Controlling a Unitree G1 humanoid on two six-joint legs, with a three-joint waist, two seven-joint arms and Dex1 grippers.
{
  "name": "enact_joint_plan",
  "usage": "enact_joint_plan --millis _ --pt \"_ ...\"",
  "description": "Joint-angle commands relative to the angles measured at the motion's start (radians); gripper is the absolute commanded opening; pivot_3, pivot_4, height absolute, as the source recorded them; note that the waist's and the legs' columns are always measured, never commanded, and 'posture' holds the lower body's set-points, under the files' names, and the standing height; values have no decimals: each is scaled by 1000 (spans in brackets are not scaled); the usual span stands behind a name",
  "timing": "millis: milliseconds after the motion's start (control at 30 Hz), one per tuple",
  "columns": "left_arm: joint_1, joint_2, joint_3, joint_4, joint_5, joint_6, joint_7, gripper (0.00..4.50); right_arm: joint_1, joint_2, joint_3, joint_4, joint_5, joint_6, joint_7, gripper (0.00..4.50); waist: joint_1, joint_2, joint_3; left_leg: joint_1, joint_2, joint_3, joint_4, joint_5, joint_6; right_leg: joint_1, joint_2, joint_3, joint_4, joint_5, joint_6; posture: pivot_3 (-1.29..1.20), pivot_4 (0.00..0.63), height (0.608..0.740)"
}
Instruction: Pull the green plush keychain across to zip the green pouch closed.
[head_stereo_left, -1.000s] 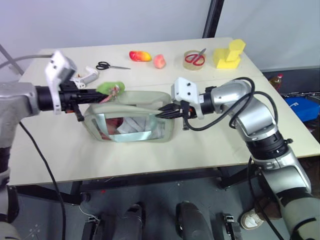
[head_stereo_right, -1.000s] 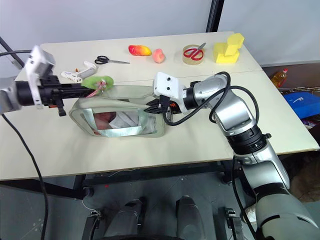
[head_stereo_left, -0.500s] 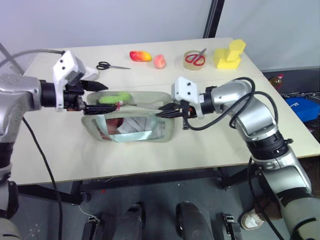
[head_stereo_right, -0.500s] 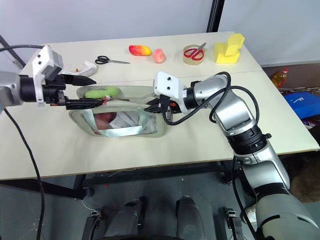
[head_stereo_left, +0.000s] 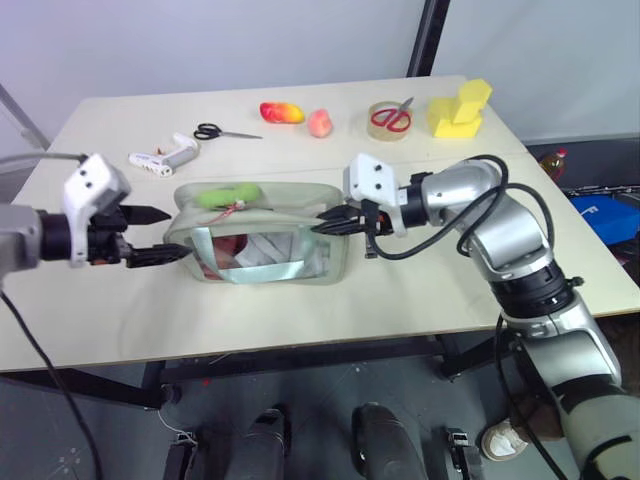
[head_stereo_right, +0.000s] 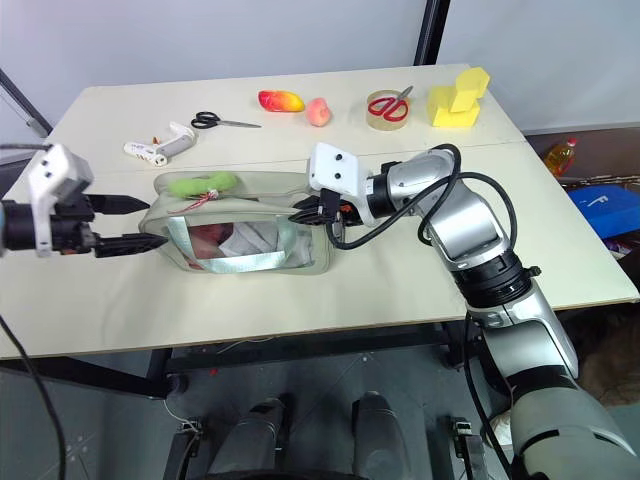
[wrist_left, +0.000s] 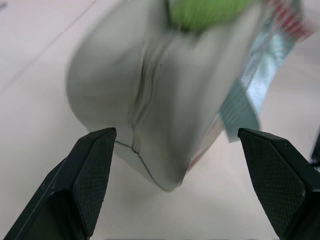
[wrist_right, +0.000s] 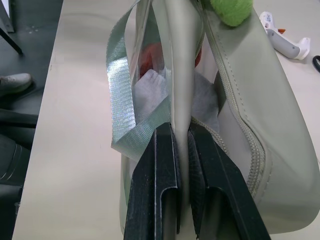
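Left end effector (head_stereo_left: 158, 233) at the near-left of the tabletop (head_stereo_left: 420, 280), fingers spread wide and empty — a second ago it was clamped on the green plush keychain (head_stereo_left: 226, 195) above the pouch's left end; it has since let go and drawn back to the left, just clear of the fabric. Green pouch (head_stereo_left: 262, 243) at centre, standing upright, clear window toward the camera, red and white contents visible. The keychain now lies loose on the pouch's top, toward its left end, and the zipper is still open, as is plain to see from above. Right end effector (head_stereo_left: 322, 227) to the right, unchanged — fingers pinched tight on the pouch's right edge, steadying it. Judged state: pull not yet completed, release under way.
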Motion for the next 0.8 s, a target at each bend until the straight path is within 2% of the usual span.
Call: enact_joint_plan --millis 33,67,100,133,333,367,400,500,633,700,800 --pt "-29 -17 12 -11 27 -46 48 4161 -21 12 15 -7 -2 -7 12 0 0 0 0 0 0 0 0 0 0 0 0 0 0 0 0 0 150 740" --pt "-31 -26 10 -11 28 -50 53 4161 -22 13 16 -8 -2 -6 13 0 0 0 0 0 0 0 0 0 0 0 0 0 0 0 0 0 150 740" --pt "-35 -34 13 -14 22 -46 58 3640 -22 13 15 -9 -2 -5 14 0 0 0 0 0 0 0 0 0 0 0 0 0 0 0 0 0 150 740" --pt "-38 -35 18 -18 14 -41 56 3390 -22 13 15 -9 -3 -4 15 0 -1 0 0 0 0 0 0 0 0 0 0 0 0 0 0 0 150 740" --pt "-51 -26 24 -23 -4 -29 41 351 -27 12 12 -3 -8 0 13 0 1 0 0 0 0 0 0 0 0 0 0 0 0 0 0 0 150 740" --pt "-50 -26 22 -27 -6 -26 39 58 -28 12 11 -3 -8 2 12 0 1 0 0 0 0 0 0 0 0 0 0 0 0 0 0 0 150 740" --pt "-47 -24 14 -29 -1 -28 39 58 -31 12 7 -2 -6 9 11 0 1 0 0 0 0 0 0 0 0 0 0 0 0 0 0 0 150 740" --pt "-23 -17 -10 -36 27 -62 28 0 -47 -13 -15 -4 23 56 42 1149 1 0 0 0 0 0 0 0 0 0 0 0 0 0 0 0 150 740" --pt "-11 -15 -8 -39 37 -76 19 0 -124 -71 -36 43 18 40 103 3287 4 0 0 0 -1 0 0 0 0 0 -1 0 0 0 0 0 150 740" --pt "-9 -16 -6 -38 39 -80 18 0 -187 -56 -51 71 38 57 105 4241 3 0 0 0 -1 0 0 0 0 0 -1 0 0 0 0 0 150 740" --pt "-10 -19 -8 -39 38 -78 18 0 -284 50 -90 91 99 128 46 4241 -4 1 0 0 0 0 -1 0 0 -1 -1 0 0 0 0 0 150 740"
